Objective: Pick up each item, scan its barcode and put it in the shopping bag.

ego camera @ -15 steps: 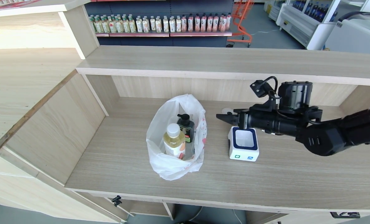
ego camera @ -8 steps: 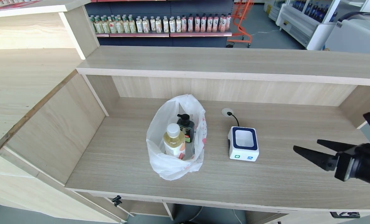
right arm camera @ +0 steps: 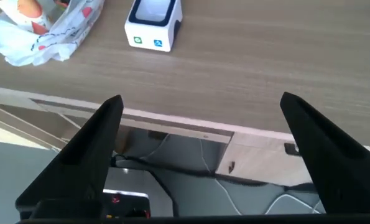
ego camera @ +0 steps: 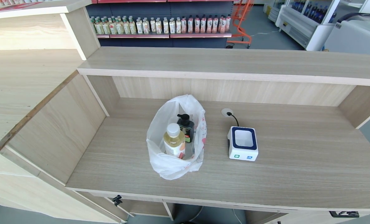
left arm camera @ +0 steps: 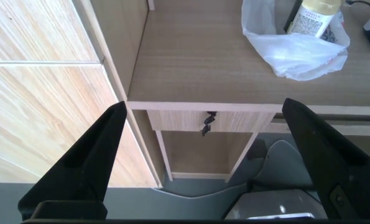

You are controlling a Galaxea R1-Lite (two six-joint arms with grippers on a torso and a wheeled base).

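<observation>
Head view: bag (ego camera: 164, 158) on counter (ego camera: 297, 168), drink bottle (ego camera: 173, 142) + pump bottle (ego camera: 186, 126) inside (both upright), scanner (ego camera: 243, 144) just beside it. L wrist view: left gripper (left arm camera: 203, 104) fingers wide apart, near counter's front edge. R wrist view: right gripper (right arm camera: 200, 98) also apart.

Light wood checkout counter (ego camera: 297, 174), raised ledge (ego camera: 234, 63) along its back at 12 o'clock, slanted wood side panel (ego camera: 57, 130) at 9 o'clock. Behind at 12 o'clock, dark store shelf (ego camera: 160, 35) lined with drink bottles. Orange metal rack (ego camera: 242, 21) at 1 o'clock, white glass-front coolers (ego camera: 306, 21) at 2 o'clock, grey floor (ego camera: 265, 28). Bright even light. Keys (ego camera: 116, 200) hang under the counter's front edge, 7 o'clock.
</observation>
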